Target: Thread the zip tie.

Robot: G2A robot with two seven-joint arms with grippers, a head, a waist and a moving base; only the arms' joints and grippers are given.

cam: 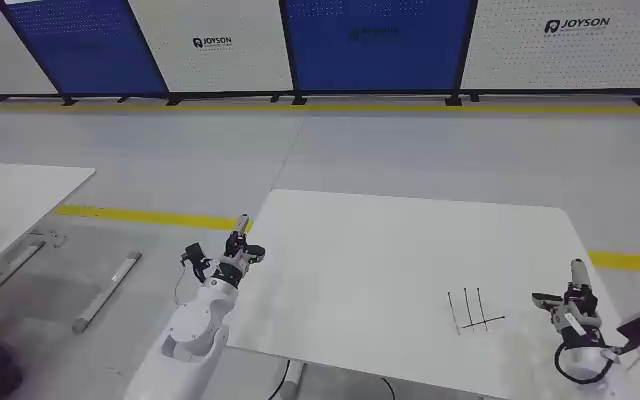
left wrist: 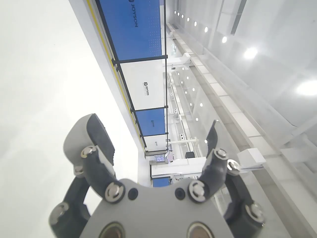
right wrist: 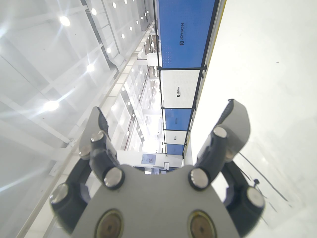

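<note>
Progress is standing at nil: you are looking at a task not yet begun, as far as these views are showing.

Nearest the robot, the right gripper [cam: 560, 285] is hanging at the table's right edge. Its pincer is released, the fingers [right wrist: 99, 122] are spreading wide, and nothing is sitting between them.

Just beside it, toward the table's middle, the zip ties [cam: 466, 310] are lying flat on the white table [cam: 380, 250]. They are showing as a few thin dark strips side by side, with one lying across their near ends. None is being touched by either gripper. No strip is appearing bent into a loop; whether any tail is entering a head is too small to tell, but the straight lie is suggesting not.

Farther off, the left gripper [cam: 248, 240] is waiting at the table's left edge, well apart from the ties. It is likewise released and carrying nothing.

Beyond the table, a yellow floor line [cam: 150, 216] is running across, and blue and white panels [cam: 380, 45] are closing off the room.

Judgement: everything is remaining. You are needing one tie singled out and lifted, a grip on each end, and the tail fed through the head. The crossed strip is likely complicating a clean pick, since its neighbours are lying close.
</note>
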